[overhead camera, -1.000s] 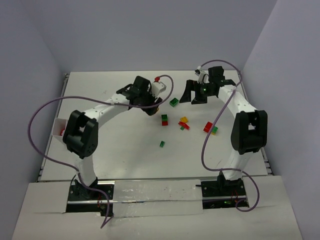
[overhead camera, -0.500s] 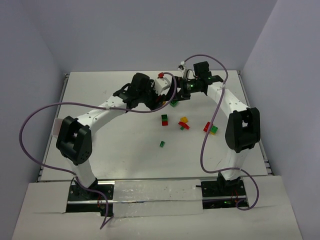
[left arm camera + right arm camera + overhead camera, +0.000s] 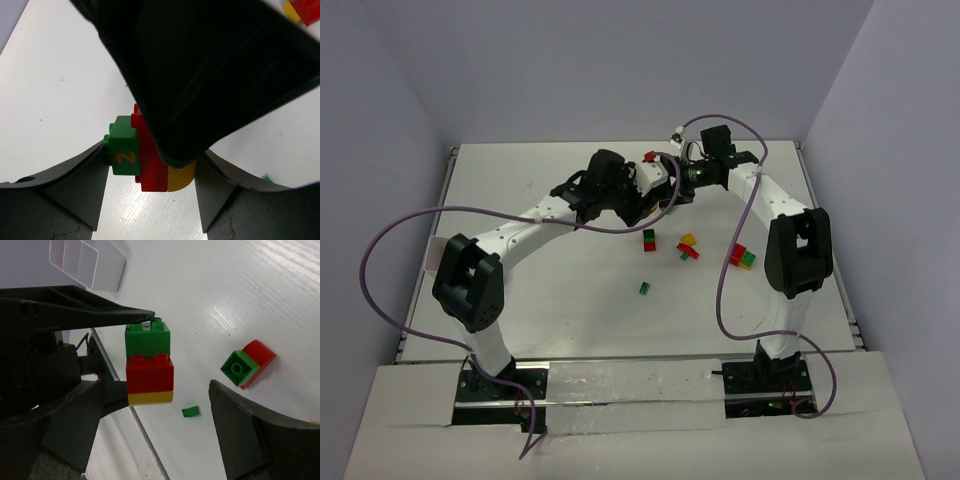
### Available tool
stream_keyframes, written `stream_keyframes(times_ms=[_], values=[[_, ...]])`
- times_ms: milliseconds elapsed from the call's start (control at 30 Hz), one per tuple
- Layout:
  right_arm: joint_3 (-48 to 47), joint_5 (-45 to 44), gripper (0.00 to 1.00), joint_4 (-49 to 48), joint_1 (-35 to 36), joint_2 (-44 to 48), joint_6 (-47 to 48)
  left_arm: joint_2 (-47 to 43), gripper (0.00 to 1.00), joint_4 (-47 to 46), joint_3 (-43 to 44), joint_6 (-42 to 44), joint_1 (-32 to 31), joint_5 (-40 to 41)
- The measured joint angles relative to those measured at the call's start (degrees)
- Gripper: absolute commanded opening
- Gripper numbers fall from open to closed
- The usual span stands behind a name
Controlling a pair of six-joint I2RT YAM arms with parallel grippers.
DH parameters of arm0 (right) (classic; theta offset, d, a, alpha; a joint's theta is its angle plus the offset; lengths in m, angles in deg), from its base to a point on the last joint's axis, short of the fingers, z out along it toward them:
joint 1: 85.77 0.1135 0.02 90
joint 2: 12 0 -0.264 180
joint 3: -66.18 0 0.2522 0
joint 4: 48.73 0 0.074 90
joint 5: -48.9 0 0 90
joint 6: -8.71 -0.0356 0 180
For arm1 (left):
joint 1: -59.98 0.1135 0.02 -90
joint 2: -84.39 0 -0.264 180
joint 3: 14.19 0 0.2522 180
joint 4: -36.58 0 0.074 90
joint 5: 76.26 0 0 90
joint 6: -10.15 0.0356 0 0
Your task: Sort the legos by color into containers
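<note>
One white tray (image 3: 100, 262) sits far left. The left tool (image 3: 150, 162) is clamped on one three-brick stack (image 3: 149, 362) of green, red and yellow, held up over the counter (image 3: 570, 300). The right tool (image 3: 157, 387) stands wide open around it, gripping nothing. They look to be handing over the stack, so next the right must close on it and the left let go. Four loose lots lie beyond: green-red pair (image 3: 648, 240), small green brick (image 3: 645, 287), yellow-red cluster (image 3: 688, 246), red-green cluster (image 3: 742, 256).
</note>
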Motion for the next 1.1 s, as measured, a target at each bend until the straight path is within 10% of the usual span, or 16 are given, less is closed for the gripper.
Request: stream_keyframes(times_ms=[367, 533, 667, 1100], values=[[-1.2, 2.6, 0.45, -1.6, 0.2, -1.0, -1.9, -1.0, 0.39, -1.4, -0.1, 0.6, -0.5, 0.0], [-1.3, 4.0, 0.02, -2.0, 0.2, -1.1, -2.1, -1.0, 0.8, -1.5, -0.2, 1.0, -0.6, 0.2], [-1.3, 4.5, 0.0, -2.0, 0.3, -1.3, -1.9, -1.0, 0.99, -0.3, 0.3, 0.2, -0.6, 1.1], [-2.5, 7.8, 0.0, -0.4, 0.3, -1.3, 5.8, -7.8, 0.95, 11.0, 5.1, -12.5, 15.2, -17.3]])
